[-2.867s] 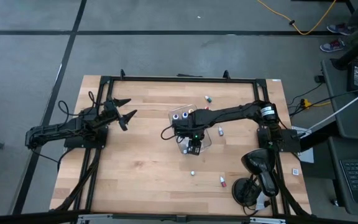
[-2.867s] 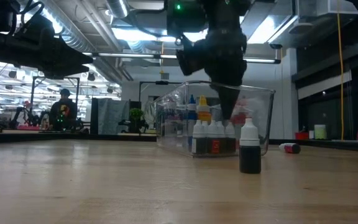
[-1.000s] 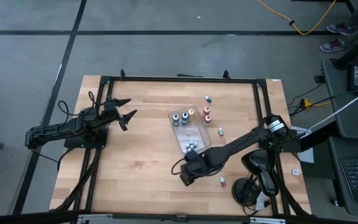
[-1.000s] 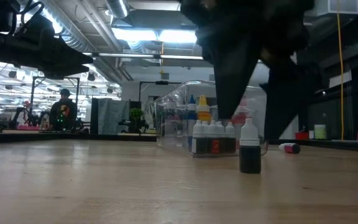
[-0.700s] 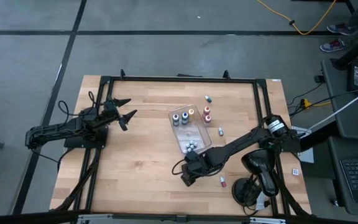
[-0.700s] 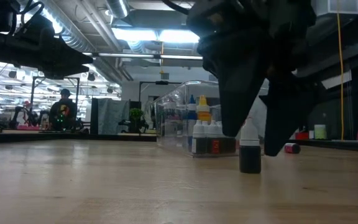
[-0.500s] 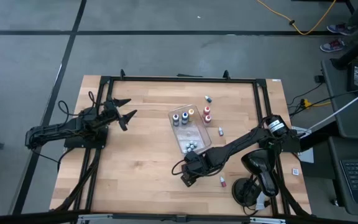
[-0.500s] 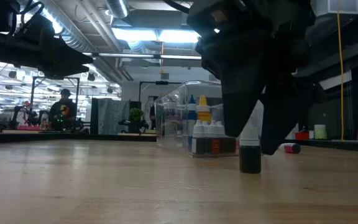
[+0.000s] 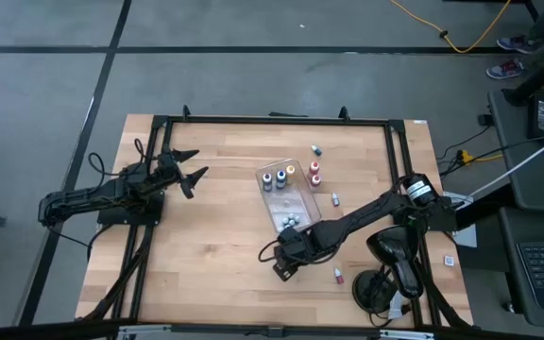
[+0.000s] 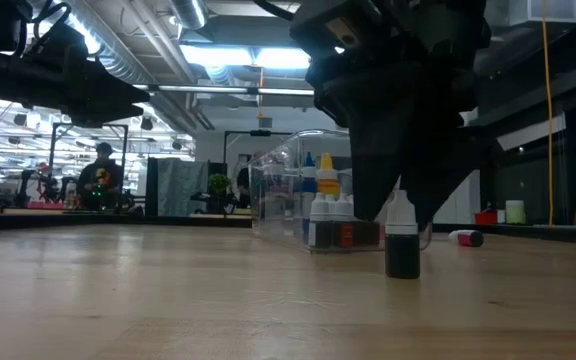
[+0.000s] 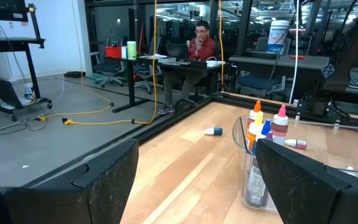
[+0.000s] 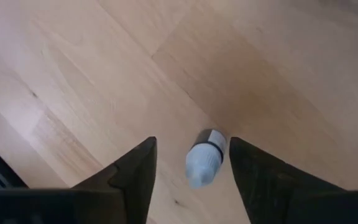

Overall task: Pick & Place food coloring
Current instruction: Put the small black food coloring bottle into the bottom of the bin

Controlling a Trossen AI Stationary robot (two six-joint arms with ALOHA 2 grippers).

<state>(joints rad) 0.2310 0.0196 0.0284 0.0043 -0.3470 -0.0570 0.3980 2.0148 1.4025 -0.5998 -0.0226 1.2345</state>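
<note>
A small dark food coloring bottle [image 10: 402,240] with a white cap stands upright on the wooden table [image 9: 206,246], in front of the clear tray [image 9: 299,203] that holds other bottles. The right gripper [image 12: 191,163] straddles it, one finger on each side, not yet pinching it. The left gripper [image 9: 189,166] waits spread wide at the table's left side.

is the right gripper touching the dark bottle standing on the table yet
Apart. The right wrist view shows bare wood on both sides between the right gripper fingers and the dark bottle, which stands between them.
</note>
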